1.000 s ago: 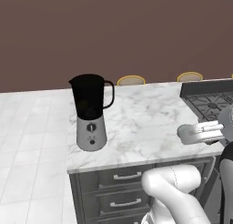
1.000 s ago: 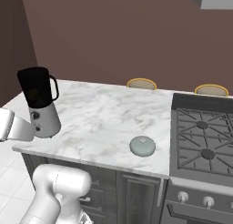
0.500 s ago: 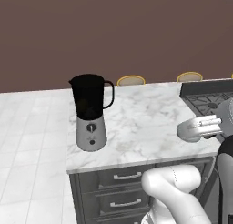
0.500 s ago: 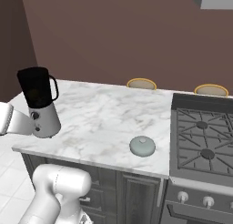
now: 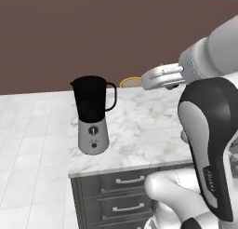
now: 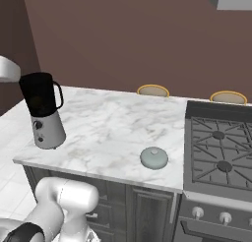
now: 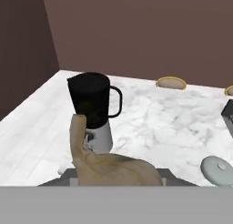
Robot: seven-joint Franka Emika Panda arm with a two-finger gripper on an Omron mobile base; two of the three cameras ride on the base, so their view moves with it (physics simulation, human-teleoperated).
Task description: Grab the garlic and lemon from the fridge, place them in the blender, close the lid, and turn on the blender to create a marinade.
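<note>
A lumpy tan garlic [image 7: 113, 169] with a stubby stalk sits right in front of the hand camera, held in my gripper [image 5: 148, 79], whose fingers it hides. The hand hovers above the marble counter [image 5: 144, 130], to the right of the blender [image 5: 93, 114] and higher than its rim. The blender's dark jar [image 7: 91, 100] stands open-topped on its silver base [image 6: 47, 133]. The pale grey-green lid [image 6: 154, 157] lies on the counter well to the blender's right, and it also lies at the right edge [image 7: 218, 169] of the hand view. The lemon and the fridge are out of view.
A gas stove [image 6: 219, 147] adjoins the counter on the right. Two round yellow-rimmed stool backs [image 6: 153, 90] [image 6: 228, 96] peek over the far edge. Dark drawers [image 5: 128, 195] run under the counter, and white floor tiles lie to the left.
My hand has risen from low at the counter's right end and swung left toward the blender, carrying the garlic. The blender and lid have not moved.
</note>
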